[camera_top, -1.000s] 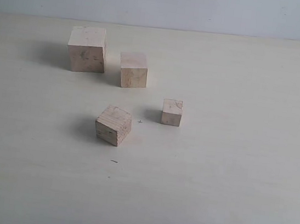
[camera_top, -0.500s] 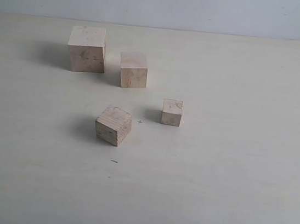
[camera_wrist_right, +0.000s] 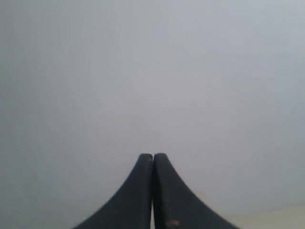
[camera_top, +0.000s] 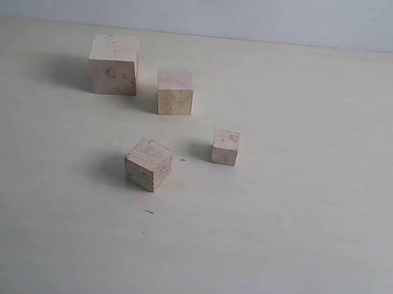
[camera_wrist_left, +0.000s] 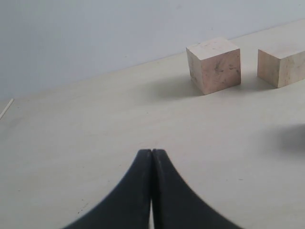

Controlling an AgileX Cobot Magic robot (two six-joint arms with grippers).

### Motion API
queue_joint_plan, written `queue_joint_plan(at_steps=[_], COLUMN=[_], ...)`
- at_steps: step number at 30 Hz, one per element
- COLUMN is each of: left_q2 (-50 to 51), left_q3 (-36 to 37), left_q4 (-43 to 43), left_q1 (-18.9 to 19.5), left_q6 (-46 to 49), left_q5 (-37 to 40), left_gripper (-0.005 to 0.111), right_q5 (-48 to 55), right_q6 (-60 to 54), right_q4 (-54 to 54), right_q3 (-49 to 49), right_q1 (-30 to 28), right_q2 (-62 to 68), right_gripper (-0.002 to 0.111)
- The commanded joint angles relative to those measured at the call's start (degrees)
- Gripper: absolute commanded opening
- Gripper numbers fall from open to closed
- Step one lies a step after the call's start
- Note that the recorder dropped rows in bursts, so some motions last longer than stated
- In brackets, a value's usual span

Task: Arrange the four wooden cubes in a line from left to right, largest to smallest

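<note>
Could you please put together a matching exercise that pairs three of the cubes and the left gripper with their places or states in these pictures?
Things:
1. biggest cube
2. smallest cube
3. front cube
4. left gripper

Descriptions:
a. shut, holding nothing
b. at the back left of the group
c. turned with a corner towards the exterior camera
d. furthest right of the cubes

Pairs: 1-b; 2-d; 3-c; 4-a

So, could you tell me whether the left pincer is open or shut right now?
Shut: the left pincer has its black tips touching, with no gap and nothing held; the largest cube sits apart, beyond it.
</note>
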Motion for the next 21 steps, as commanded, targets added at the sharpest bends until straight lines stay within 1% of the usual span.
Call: queue_joint_plan(at_steps=[1, 4, 6, 8, 10, 12, 14, 16, 17, 19, 21], left_q2=[-0.36, -0.36, -0.36, -0.36, -0.36, -0.36, -0.36, -0.36, -0.36, -0.36, -0.36], left_q3=[0.19, 0.19, 0.19, 0.19, 0.19, 0.19, 0.19, 0.19, 0.19, 0.19, 0.19], left_q4=[-0.58, -0.58, -0.58, -0.58, -0.58, -0.58, -0.58, -0.58, -0.58, -0.58, -0.58], left_q1=[0.18, 0.18, 0.18, 0.18, 0.18, 0.18, 0.18, 0.18, 0.18, 0.18, 0.18], left_q6=[0.11, 0.11, 0.11, 0.11, 0.11, 0.11, 0.11, 0.11, 0.11, 0.11, 0.11], left_q5=[-0.29, -0.29, -0.29, -0.29, -0.29, -0.29, -0.29, -0.29, -0.29, -0.29, -0.29], left_gripper=[0.0, 0.0, 0.0, 0.0, 0.0, 0.0, 0.0, 0.0, 0.0, 0.0, 0.0], right_q5=[16.1, 25.53, 29.35, 30.37, 29.81, 28.62, 27.75, 27.63, 27.63, 27.76, 27.85], right_q6=[-1.04, -7.34, -16.18, -23.38, -27.71, -28.42, -28.31, -26.82, -25.09, -23.21, -23.47], right_q4=[-1.28, 4.79, 11.91, 17.49, 19.42, 18.87, 18.63, 18.52, 17.97, 15.71, 13.81], right_q3=[-14.16, -23.43, -28.18, -31.86, -35.84, -41.13, -46.68, -53.49, -56.95, -63.25, -69.79], right_q1=[-0.18, 0.7, 4.23, 8.94, 13.94, 18.59, 21.81, 23.9, 24.95, 26.83, 28.91], right_q2=[21.93, 37.57, 46.83, 54.6, 62.19, 70.47, 78.22, 84.41, 87.46, 92.32, 97.01], right_gripper=[0.0, 0.0, 0.0, 0.0, 0.0, 0.0, 0.002, 0.009, 0.016, 0.033, 0.057])
